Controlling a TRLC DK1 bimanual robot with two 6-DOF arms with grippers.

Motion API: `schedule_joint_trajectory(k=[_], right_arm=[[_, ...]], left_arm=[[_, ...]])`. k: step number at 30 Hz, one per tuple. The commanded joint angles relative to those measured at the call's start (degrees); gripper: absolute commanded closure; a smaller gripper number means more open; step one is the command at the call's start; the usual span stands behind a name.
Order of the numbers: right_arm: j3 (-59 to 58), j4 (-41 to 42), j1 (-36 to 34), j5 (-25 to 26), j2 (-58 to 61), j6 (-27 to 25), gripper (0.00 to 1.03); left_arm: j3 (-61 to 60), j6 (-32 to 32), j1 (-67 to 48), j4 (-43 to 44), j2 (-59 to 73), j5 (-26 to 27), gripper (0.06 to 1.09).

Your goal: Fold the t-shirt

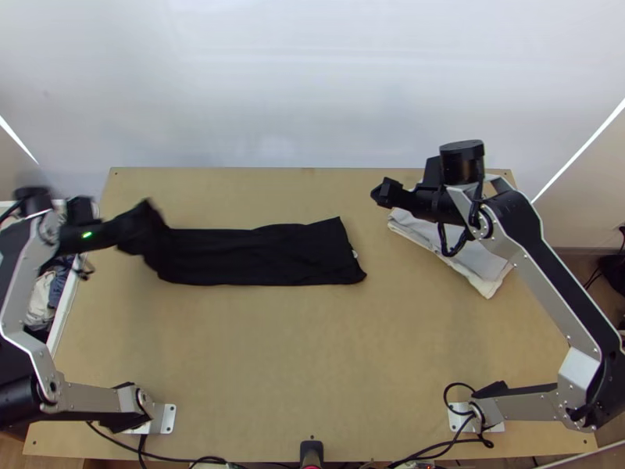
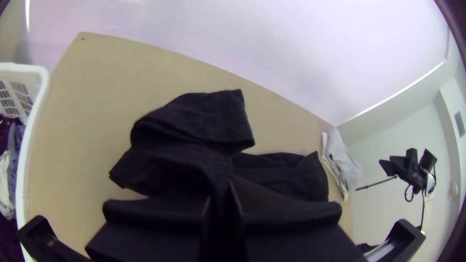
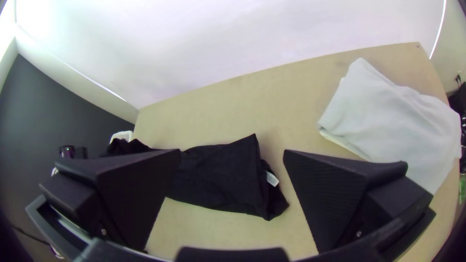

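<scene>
A white plastic basket with a slotted side point(image 2: 24, 160) stands at the left edge of the light wooden desk point(image 1: 312, 352); dark purple, blue-grey and off-white clothes are piled loosely inside. The black cloth t-shirt point(image 1: 258, 254) is laid across the left and middle of the desk as a long narrow strip, folded lengthwise, soft and matte, slightly wrinkled. Its right end is flat, with a small white label point(image 3: 272, 179) at the edge; its left end is raised and bunched, with a fold flopped over. A pale grey-white folded cloth point(image 1: 476, 258) is placed at the far right of the desk, well apart from the t-shirt, with cream layers seen along one edge.

Left gripper point(image 1: 109, 232): closed, the bunched left end of the t-shirt pinched between its wide black fingers, held near the basket. Right gripper point(image 1: 383, 192): wide open, nothing held, positioned above the desk between the t-shirt and the pale cloth. In the right wrist view, ribbed inner faces are seen on its fingers point(image 3: 335, 194), set well apart.
</scene>
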Motion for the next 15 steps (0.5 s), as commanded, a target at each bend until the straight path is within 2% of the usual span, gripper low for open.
schedule_joint_trajectory(k=[1, 7, 15], right_arm=[[-1.02, 0.01, -1.95, 0.09, -2.06, -0.47, 0.05], [-1.81, -0.08, -6.26, 0.00, -4.26, -2.58, 0.05], [-3.74, -0.96, -10.39, -0.44, -6.55, -3.28, 0.05]], left_arm=[[6.06, -9.96, -20.09, -1.23, -1.96, -2.31, 1.05], [9.93, -13.92, -32.21, -0.44, 1.73, -6.26, 1.05], [13.53, -17.08, -40.21, 1.76, 6.92, -8.72, 1.05]])
